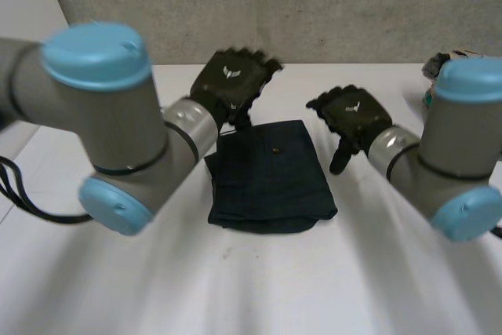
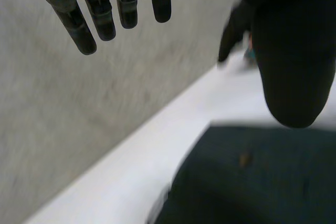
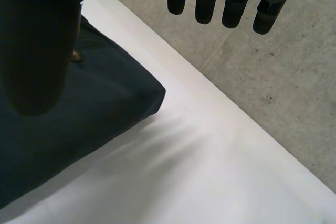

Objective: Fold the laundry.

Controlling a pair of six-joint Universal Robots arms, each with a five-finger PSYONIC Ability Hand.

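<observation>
- The white worktop [image 1: 259,288] fills the foreground and runs back to a grey concrete wall [image 1: 314,5].
- The left arm [image 1: 94,115] and the right arm [image 1: 459,147] reach in from either side, grey with light-blue caps.
- The dark navy cloth [image 1: 271,182] lies folded into a rough rectangle at the middle of the worktop, between the two arms. Its near edge is thick and rounded.
- The left hand [image 1: 231,80] is above the cloth's far left corner. In the left wrist view its fingers [image 2: 79,30] hang straight and spread against the wall, and the thumb [image 2: 294,61] stands apart above the cloth [image 2: 262,182]. The hand is released and grasps nothing.
- The right hand [image 1: 353,115] is just beside the cloth's far right corner, over bare worktop. In the right wrist view its fingers [image 3: 205,3] are straight and the thumb [image 3: 37,51] stands apart over the cloth [image 3: 79,129]. This hand is also relaxed and empty, and whether the thumb touches the fabric cannot be told.
- A multicoloured bundle [image 1: 438,64] sits at the far right of the worktop, partly hidden behind the right arm.
- A small brown speck [image 1: 276,148] shows on the cloth's top face, near its far edge.
</observation>
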